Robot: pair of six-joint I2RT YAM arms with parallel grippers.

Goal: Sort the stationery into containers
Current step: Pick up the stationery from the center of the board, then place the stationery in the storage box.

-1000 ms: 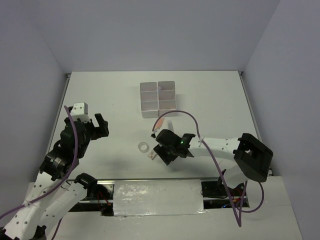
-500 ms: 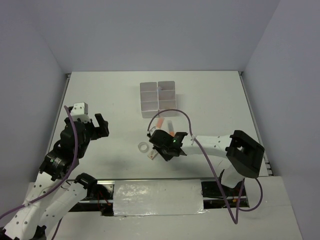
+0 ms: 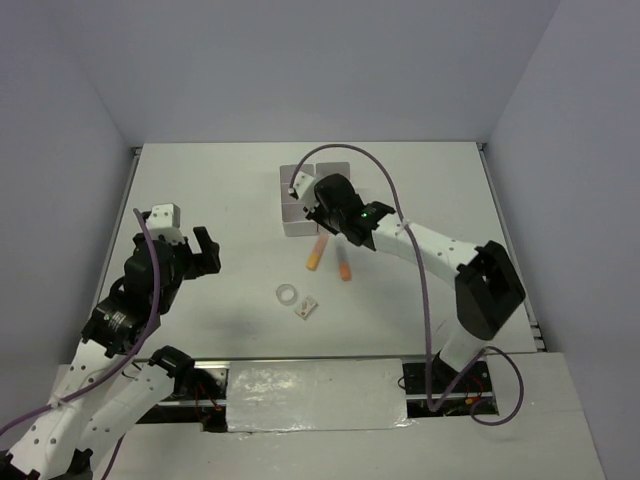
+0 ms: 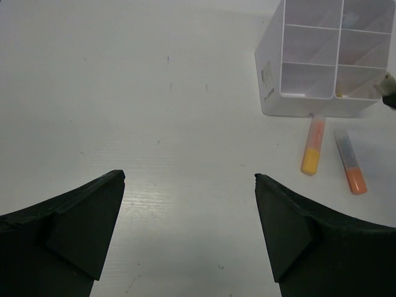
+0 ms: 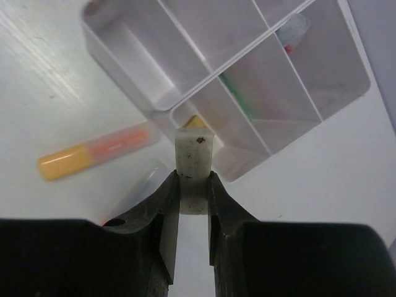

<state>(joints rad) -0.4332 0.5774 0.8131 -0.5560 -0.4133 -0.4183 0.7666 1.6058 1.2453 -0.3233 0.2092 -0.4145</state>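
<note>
My right gripper (image 3: 303, 189) is shut on a small white eraser (image 5: 194, 162) and holds it just above the near-right box of the white six-box containers (image 3: 294, 215). In the right wrist view the boxes (image 5: 204, 37) hold a green item (image 5: 238, 99) and a small clear-capped piece (image 5: 291, 30). An orange-yellow highlighter (image 3: 317, 252) and a second orange one (image 3: 344, 263) lie on the table just in front of the boxes. My left gripper (image 3: 200, 250) is open and empty at the left; its view shows the containers (image 4: 272, 68) and both highlighters (image 4: 312, 145).
A clear tape ring (image 3: 288, 294) and a white square eraser (image 3: 306, 307) lie nearer the front, in the middle of the table. The right arm's purple cable (image 3: 345, 152) arches over the boxes. Grey walls close in the table at the back and sides.
My right arm has swung from the front, near the tape ring, back and up to the containers, with the white eraser in its jaws. The two highlighters are now uncovered. The left arm has barely moved.
</note>
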